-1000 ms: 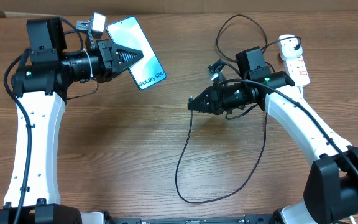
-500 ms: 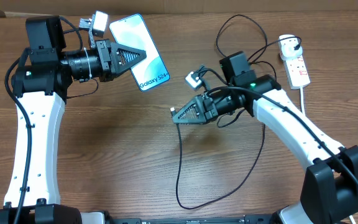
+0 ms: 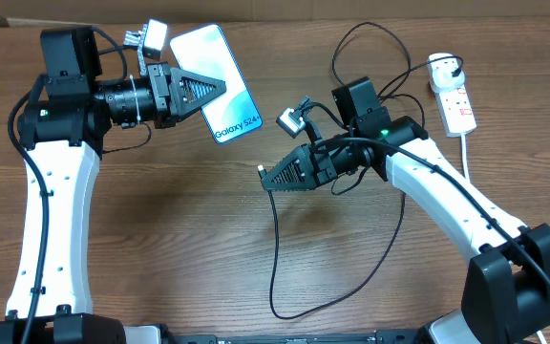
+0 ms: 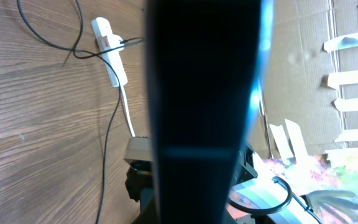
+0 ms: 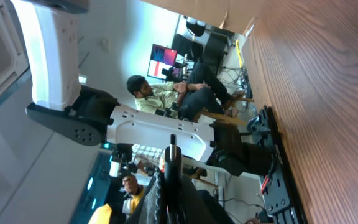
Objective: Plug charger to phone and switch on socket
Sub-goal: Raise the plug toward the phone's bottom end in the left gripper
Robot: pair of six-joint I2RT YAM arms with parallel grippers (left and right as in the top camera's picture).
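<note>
1. The left gripper (image 3: 216, 88) is clenched on the phone (image 3: 229, 107), holding it above the table (image 3: 160, 239) at the far left, screen up.
2. The right gripper (image 3: 267, 178) is at centre, pinching the charger (image 3: 276, 248) near its connector tip. The cable hangs down and loops across the table.
3. The socket (image 3: 456, 103) lies at the far right, with the black cable running to its top end.

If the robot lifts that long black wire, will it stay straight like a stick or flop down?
Probably floppy: the charger droops from the right fingers and lies in loose loops on the table. It looks thin, so likely light. Its far end seems plugged into the socket, so a hard pull might tug that.
</note>
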